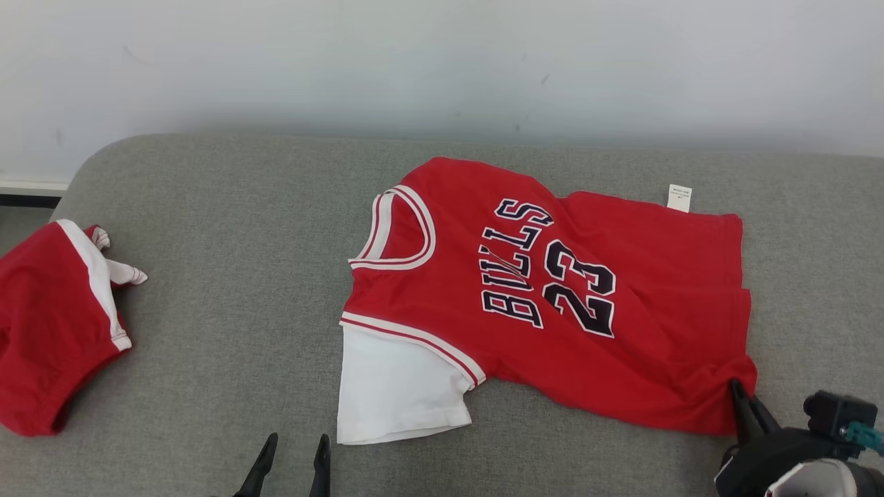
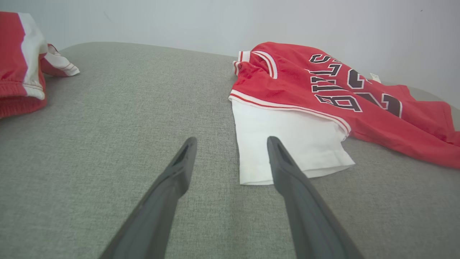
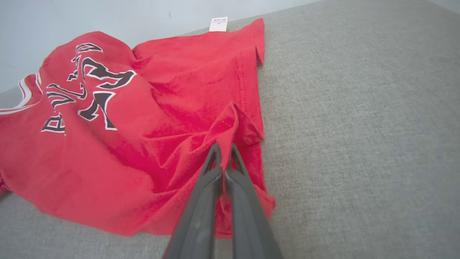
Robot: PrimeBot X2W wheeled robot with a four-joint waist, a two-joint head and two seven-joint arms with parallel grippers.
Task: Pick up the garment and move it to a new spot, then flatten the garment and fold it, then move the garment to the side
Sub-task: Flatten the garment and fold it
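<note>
One red jersey (image 1: 552, 297) spread on the grey padded surface (image 1: 228, 207), long axis left to right, collar leftward, hem rightward. Near hem corner pinched in the right tool (image 3: 223, 153), closed tight on cloth; left tool (image 2: 231, 142) wide apart, empty, just short of the white sleeve (image 2: 287, 144). One other red-and-white garment (image 1: 48, 331) far left; two tools in all.

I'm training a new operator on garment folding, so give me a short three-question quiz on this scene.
1. True or false: the left gripper stands open.
2. The right gripper is shut on the jersey's: A) collar, B) bottom hem, C) white sleeve.
3. What number is printed on the jersey?
Key: 1 true; 2 B; 3 23.
</note>
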